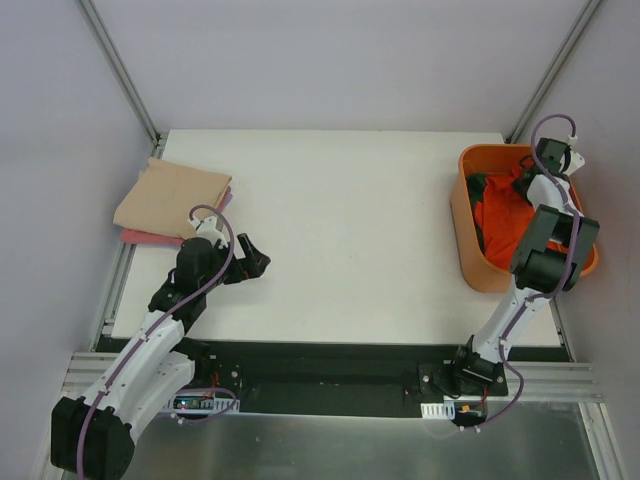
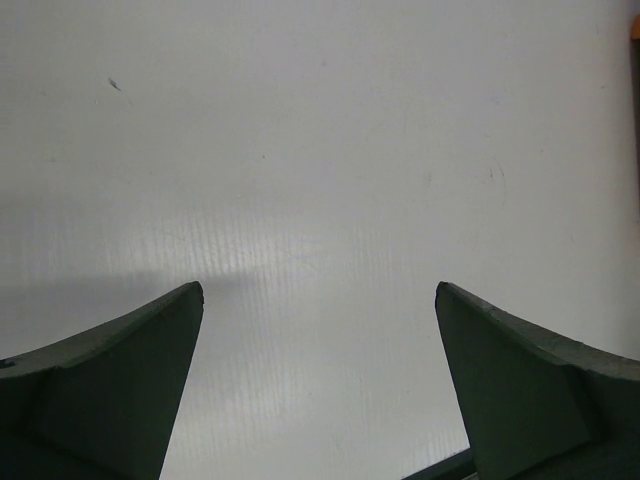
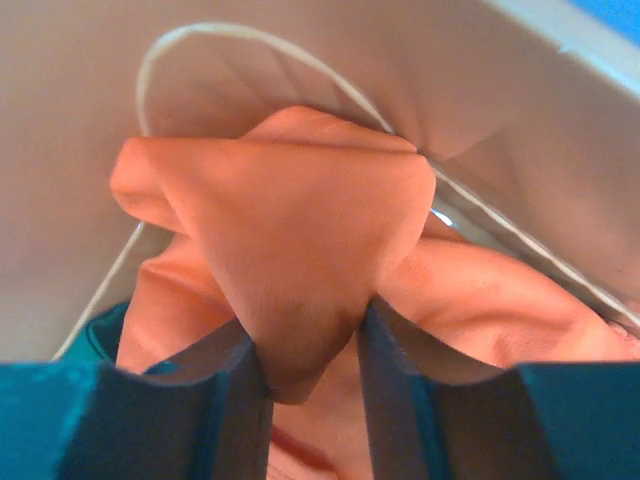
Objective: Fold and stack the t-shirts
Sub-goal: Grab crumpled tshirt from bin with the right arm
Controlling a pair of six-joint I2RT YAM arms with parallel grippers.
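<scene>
Orange shirt (image 3: 290,230), soft and crumpled, lies in the rigid plastic bin (image 1: 464,222) at the far right of the table (image 1: 350,230); the right gripper (image 3: 312,350) pinches a peaked fold of it (long axis unclear); the left gripper (image 2: 320,290) gapes wide, holding nothing.

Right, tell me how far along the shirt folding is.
Done: the beige t-shirt lies folded on the pink t-shirt at the far left corner of the table. In hand: the right claw pinches a fold of the orange t-shirt inside the bin. Left: that one and the dark green t-shirt beside it need folding and stacking. The left claw hangs open over bare table.
</scene>
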